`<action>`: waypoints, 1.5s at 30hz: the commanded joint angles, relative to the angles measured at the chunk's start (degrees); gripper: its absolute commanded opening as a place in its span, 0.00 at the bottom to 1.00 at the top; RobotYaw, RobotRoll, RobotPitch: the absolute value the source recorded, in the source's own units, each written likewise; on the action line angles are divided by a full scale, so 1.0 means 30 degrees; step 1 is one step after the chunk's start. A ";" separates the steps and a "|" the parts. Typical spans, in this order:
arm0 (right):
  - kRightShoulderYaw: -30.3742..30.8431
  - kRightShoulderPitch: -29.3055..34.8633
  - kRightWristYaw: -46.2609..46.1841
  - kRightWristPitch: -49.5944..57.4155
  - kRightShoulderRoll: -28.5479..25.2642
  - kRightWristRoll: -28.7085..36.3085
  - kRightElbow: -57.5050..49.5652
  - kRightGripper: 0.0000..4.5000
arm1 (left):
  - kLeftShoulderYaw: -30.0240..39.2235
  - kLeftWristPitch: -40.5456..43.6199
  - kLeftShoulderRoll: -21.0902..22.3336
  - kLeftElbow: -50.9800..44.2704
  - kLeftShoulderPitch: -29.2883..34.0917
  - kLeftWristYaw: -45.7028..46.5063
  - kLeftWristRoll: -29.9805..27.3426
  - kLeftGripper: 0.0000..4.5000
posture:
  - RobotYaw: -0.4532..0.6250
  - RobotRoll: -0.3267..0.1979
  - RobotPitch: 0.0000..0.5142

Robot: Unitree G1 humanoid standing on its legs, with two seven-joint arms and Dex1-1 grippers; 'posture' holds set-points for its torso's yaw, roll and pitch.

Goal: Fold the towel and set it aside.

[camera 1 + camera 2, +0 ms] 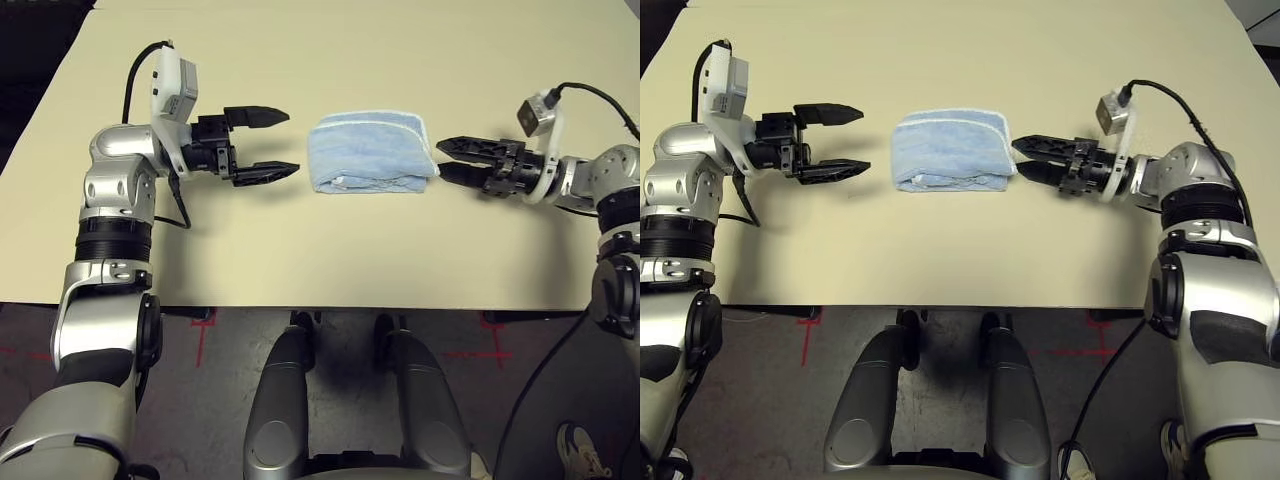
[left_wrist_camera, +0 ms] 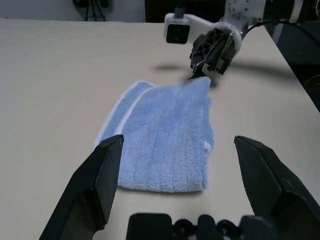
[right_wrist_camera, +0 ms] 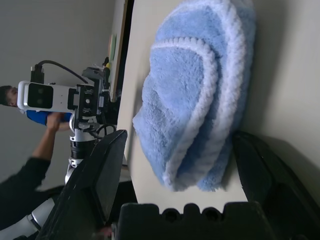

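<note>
- Towel (image 1: 370, 152): one, light blue terry with whitish stitched border, folded into a compact bundle, lying on the table (image 1: 300, 250) about midway between the two grippers, toward the middle of the tabletop.
- Folded layers: several stacked, the open edges showing on the near side in the head views; a white-edged flap curves across the top in the right wrist view.
- Table: one, plain cream surface, near edge running across the lower part of the head views.
- Grippers: two, both level with the table and pointing inward at the towel from opposite sides.
- Left gripper (image 1: 268, 144): one, two black fingers spread wide apart, nothing between them; it sits just beside the towel's left end, with a clear gap, not touching.
- Right gripper (image 1: 447, 160): one, two black fingers parted, one above the other in the head views; tips right at the towel's right end. In the right wrist view the towel end sits between the two fingers, but the fingers are not pressed on it; actual contact cannot be told.
- Wrist cameras: two, one white box on each arm, each with a black cable.
- Person (image 3: 30, 145): one, dark sleeve and blue top, visible behind the left arm in the right wrist view, arm raised.
- Floor: dark, with red tape marks below the table edge.
</note>
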 commanded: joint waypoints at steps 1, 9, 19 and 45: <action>0.0556 0.0390 -0.0780 0.0392 0.0520 -0.0154 0.0076 1.00 | -0.0256 0.0536 0.0114 -0.1033 0.0566 0.0130 -0.0430 1.00 | 0.54 0.62 0.68; 0.0229 0.0222 -0.1629 -0.0111 0.1639 0.0115 0.0117 1.00 | -0.0386 0.1066 0.0102 -0.1862 0.0706 0.0469 -0.0698 1.00 | 0.55 0.62 0.68; 0.0210 0.0496 -0.1936 -0.0505 0.1795 0.0516 -0.0159 0.69 | -0.0502 0.1291 0.0235 -0.2339 0.0912 0.0625 -0.0896 1.00 | 0.55 0.62 0.67; -0.7862 -0.2150 -0.9578 -1.3291 0.0841 0.3392 0.3378 0.00 | -0.0418 0.1838 -0.0369 -0.2015 0.1321 0.2647 -0.0976 1.00 | 0.50 0.62 0.63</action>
